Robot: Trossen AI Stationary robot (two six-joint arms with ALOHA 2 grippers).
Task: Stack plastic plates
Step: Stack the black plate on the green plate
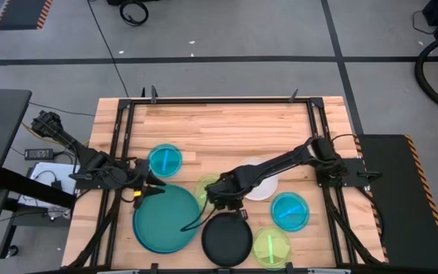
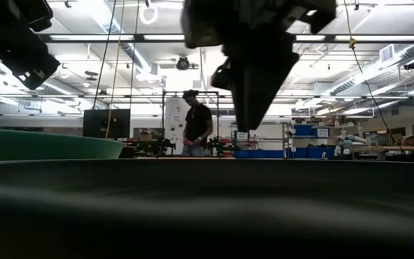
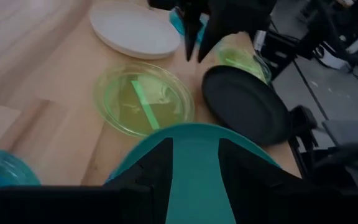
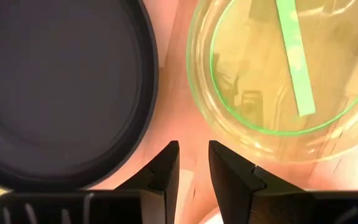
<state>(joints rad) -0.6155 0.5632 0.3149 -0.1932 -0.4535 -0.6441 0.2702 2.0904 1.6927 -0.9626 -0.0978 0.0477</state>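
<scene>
A large teal plate (image 1: 166, 217) lies on a blue plate, whose rim (image 1: 141, 234) shows at the near left. My left gripper (image 1: 147, 188) is open, its fingers over the teal plate's far-left rim (image 3: 194, 168). My right gripper (image 1: 230, 204) points down over bare wood, its fingers a narrow gap apart. It stands between a lime-green plate (image 4: 284, 68) and the black plate (image 4: 61, 81), holding nothing. A white plate (image 1: 263, 186), two cyan plates (image 1: 165, 160) (image 1: 290, 211) and a second lime-green plate (image 1: 271, 247) lie flat on the table. My left gripper has the teal plate's rim (image 3: 194, 186) showing between its two spread fingers. I cannot tell whether the fingers touch it.
The table's far quarter (image 1: 219, 125) is bare wood inside a black frame (image 1: 120, 144). Most plates crowd the near half. A person (image 2: 196, 126) stands far behind the table in the room.
</scene>
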